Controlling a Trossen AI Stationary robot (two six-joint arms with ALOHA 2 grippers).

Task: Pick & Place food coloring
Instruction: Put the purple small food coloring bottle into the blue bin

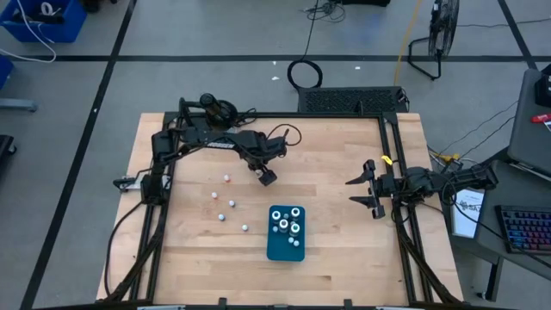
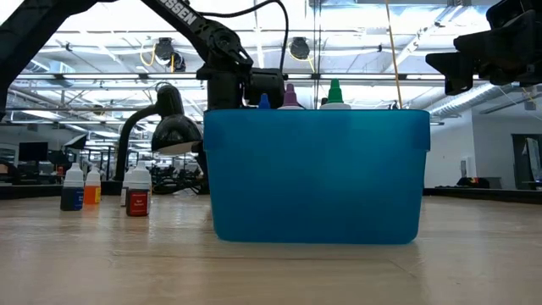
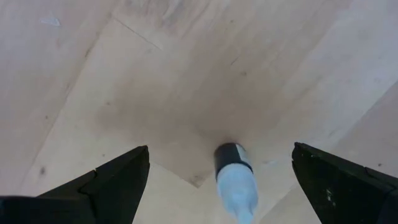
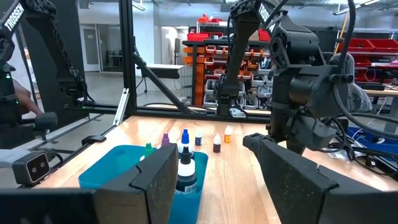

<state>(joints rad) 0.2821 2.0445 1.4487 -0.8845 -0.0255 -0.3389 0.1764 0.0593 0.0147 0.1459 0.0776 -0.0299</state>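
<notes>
The food coloring is a set of tiny white-capped bottles. Several stand loose on the wooden table (image 1: pixel 225 200), left of a teal tray (image 1: pixel 277 250) that holds several more (image 1: pixel 291 222). My left gripper (image 1: pixel 267 176) points straight down, open, over one dark-bodied bottle (image 3: pixel 233 171). That bottle stands upright on its base between the two fingers (image 3: pixel 118 180), apart from both. My right gripper (image 1: pixel 370 191) waits open and level near the table's right edge, touching nothing.
In the low view the teal tray (image 2: pixel 315 174) fills the middle, with loose bottles (image 2: pixel 137 193) to its left. A black frame runs along the table's edges (image 1: pixel 396 155). Bare wood lies right of the tray (image 1: pixel 344 241).
</notes>
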